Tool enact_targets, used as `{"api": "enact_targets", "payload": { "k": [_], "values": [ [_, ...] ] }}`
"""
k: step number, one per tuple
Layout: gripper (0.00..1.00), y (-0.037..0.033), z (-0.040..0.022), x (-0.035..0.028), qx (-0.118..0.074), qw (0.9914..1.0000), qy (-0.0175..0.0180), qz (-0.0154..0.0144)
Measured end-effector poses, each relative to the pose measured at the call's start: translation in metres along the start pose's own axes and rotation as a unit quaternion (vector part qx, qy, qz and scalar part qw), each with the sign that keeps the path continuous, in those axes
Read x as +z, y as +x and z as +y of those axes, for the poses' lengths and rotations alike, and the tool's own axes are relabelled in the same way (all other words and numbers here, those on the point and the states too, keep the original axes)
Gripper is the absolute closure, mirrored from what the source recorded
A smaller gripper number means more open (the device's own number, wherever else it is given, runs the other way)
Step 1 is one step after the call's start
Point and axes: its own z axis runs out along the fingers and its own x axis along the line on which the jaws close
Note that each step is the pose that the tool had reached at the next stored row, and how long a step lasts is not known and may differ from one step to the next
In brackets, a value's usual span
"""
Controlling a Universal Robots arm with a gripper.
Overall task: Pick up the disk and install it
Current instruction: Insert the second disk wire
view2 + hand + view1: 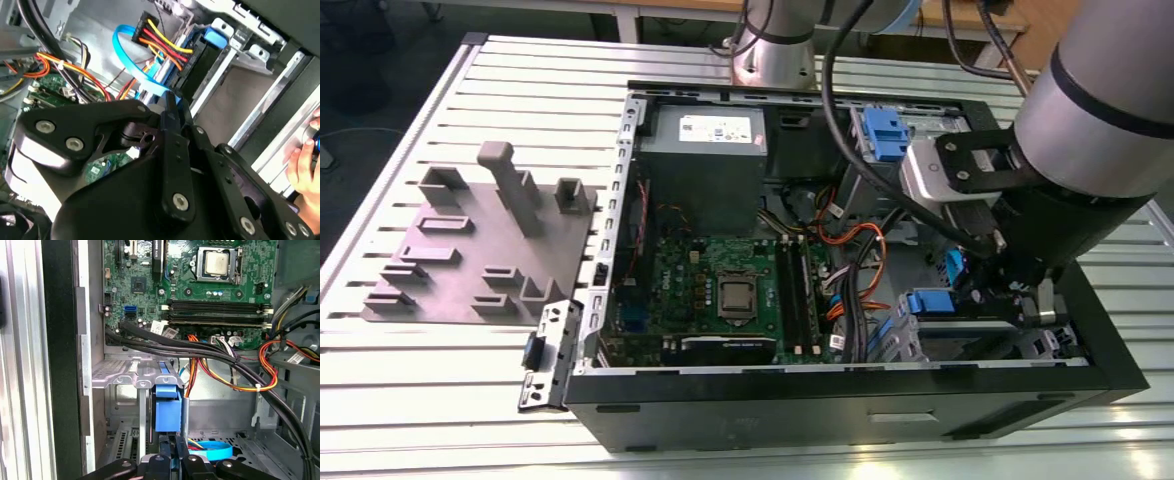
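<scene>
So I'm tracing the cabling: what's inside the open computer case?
Inside the computer case: green motherboard, grey power supply, orange and black cables, blue drive brackets. The arm covers the corner on the exterior view's right.

Robot arm [1101, 110] showing a thick silver-grey tube ringed by a black band; a white-and-silver wrist block [937, 172] sitting on a black bracket; black cables [834, 70] trailing along the arm; gripper [172, 107] appearing in both wrist views as matte black linkage plates joined by round silver screw heads [180, 201]; a pale silver patch showing on one plate.
</scene>
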Motion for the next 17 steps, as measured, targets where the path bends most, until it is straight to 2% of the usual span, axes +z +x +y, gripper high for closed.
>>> {"api": "enact_targets", "payload": {
  "k": [17],
  "values": [
    [0.84,-0.0001,-0.0002,-0.0008,0.001,1.00000,-0.0001,-0.0002]
  ]
}}
